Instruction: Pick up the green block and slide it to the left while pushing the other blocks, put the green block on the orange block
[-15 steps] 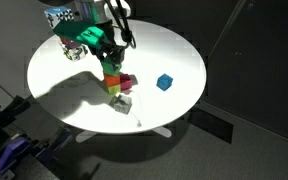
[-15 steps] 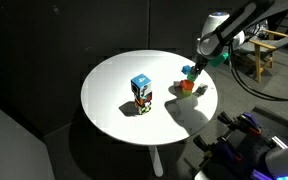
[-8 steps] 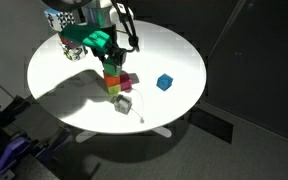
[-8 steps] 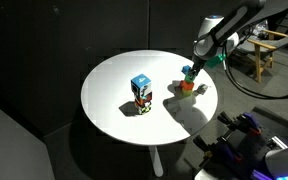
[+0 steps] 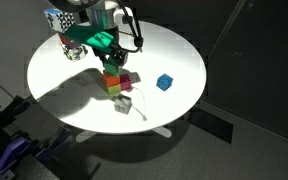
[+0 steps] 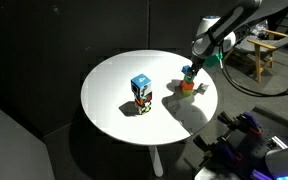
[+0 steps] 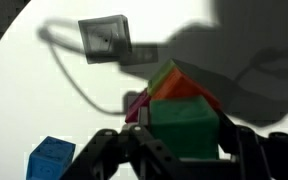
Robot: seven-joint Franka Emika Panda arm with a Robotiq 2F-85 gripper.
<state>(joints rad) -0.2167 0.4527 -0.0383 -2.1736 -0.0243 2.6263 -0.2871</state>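
Observation:
The green block [image 7: 184,128] sits on top of the orange block [image 7: 172,82]; in both exterior views they form a small stack [image 5: 111,72] [image 6: 187,72] on the table. My gripper [image 7: 184,142] [image 5: 111,58] hangs straight over the stack. Its dark fingers [image 7: 134,148] stand close on both sides of the green block, and they are opening. A magenta block [image 7: 136,106] [image 5: 128,82] touches the stack's base, with yellow [image 5: 115,89] under the orange. The grey block [image 7: 106,40] [image 5: 124,103] and the blue block [image 7: 51,158] [image 5: 164,82] lie apart.
The round white table [image 5: 74,85] [image 6: 109,115] stands on a dark floor. A stack of larger patterned cubes [image 6: 141,92] stands near the table's middle. A chair and other equipment [image 6: 259,55] stand beyond the table behind the arm.
The gripper and wrist have shifted slightly downward and sideways over the stack. The green block stays on the orange one, and the other blocks have not moved.

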